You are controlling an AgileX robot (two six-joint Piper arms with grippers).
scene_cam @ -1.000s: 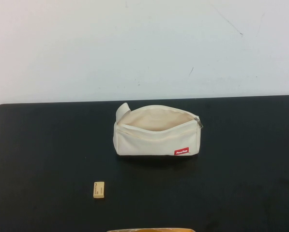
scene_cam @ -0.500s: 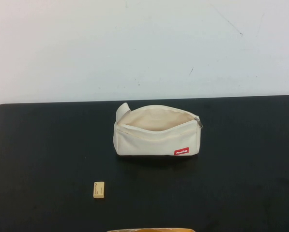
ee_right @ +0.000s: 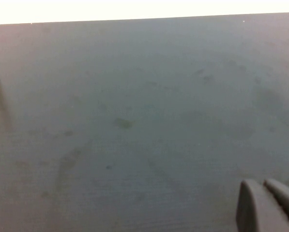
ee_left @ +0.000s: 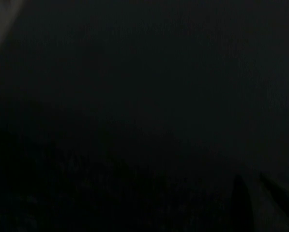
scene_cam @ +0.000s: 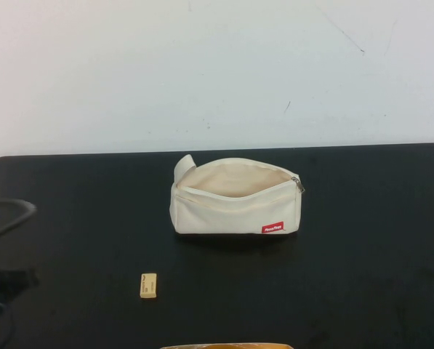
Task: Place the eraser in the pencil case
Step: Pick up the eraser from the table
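The eraser (scene_cam: 148, 285), a tiny cream block, lies on the black table (scene_cam: 362, 254) at the front left. The pencil case (scene_cam: 235, 203), a cream pouch with a red label (scene_cam: 272, 227), stands at mid table with its zip open and its mouth facing up. My left arm (scene_cam: 2, 282) shows as a dark shape at the left edge, well left of the eraser. My left gripper (ee_left: 250, 176) hangs over dark table with its fingers close together and empty. My right gripper (ee_right: 263, 182) is out of the high view, shut and empty above bare table.
A white wall rises behind the table's far edge. A tan object (scene_cam: 227, 346) pokes in at the bottom edge of the high view. A dark cable (scene_cam: 13, 211) loops at the left edge.
My left arm and its cable have come into the high view at the left edge. The eraser and the pencil case have not moved.
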